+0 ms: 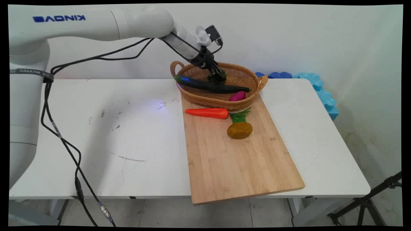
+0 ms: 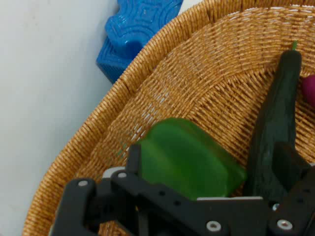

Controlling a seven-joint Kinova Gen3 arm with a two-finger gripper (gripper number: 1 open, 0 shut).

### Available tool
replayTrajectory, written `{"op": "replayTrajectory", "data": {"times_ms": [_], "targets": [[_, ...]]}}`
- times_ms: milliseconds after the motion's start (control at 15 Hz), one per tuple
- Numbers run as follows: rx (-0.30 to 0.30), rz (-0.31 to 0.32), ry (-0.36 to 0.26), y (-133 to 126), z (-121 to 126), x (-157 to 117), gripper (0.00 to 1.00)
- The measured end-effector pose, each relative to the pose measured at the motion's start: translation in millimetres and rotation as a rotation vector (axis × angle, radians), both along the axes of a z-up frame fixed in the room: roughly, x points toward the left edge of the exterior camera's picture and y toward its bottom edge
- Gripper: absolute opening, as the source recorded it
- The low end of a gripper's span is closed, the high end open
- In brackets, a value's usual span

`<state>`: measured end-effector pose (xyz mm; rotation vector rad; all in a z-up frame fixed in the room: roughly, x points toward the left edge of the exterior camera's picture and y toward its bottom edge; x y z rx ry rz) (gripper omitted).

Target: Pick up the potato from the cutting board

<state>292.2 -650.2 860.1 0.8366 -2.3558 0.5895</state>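
Green pepper (image 2: 189, 164) sits inside the wicker basket, between the gripper's black fingers (image 2: 134, 160), which stand open on either side of it; one finger is by its left face in the hand view, the other lies on its far side next to the cucumber.

Tabletop (image 1: 128, 134): white, scuffed with a few dark marks, wall right behind it.

Cutting board (image 1: 237, 160): pale wood, lying on the tabletop's right half, its near corner overhanging the front edge.

Basket (image 1: 244, 75): oval, woven, a loop handle at each end, resting on the board's far end. The gripper (image 1: 217, 75) reaches down into it from the upper left.

Cucumber (image 1: 208, 85): long, dark green, lying across the basket with one end up over the left rim; in the hand view it runs just beside the pepper.

Foam pieces (image 1: 316, 86): blue, wavy-edged, lined up behind the tabletop's far right corner against the wall.

Carrot (image 1: 207, 112): orange with green leafy top, lying crosswise on the board just in front of the basket.

Potato (image 1: 240, 130): brownish-yellow, on the board just near the carrot's leaves, touching or nearly so.

Purple vegetable (image 1: 238, 96): small, magenta, in the basket's front right, near the cucumber's thin end.
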Motion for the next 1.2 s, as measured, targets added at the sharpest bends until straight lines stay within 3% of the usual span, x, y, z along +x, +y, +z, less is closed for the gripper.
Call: {"op": "replayTrajectory", "data": {"times_ms": [667,1200], "targets": [[0.014,0.050,0.027,30.2,30.7,3.0,1.00],[0.083,0.072,0.107,92.6,56.7,-15.9,1.00]]}}
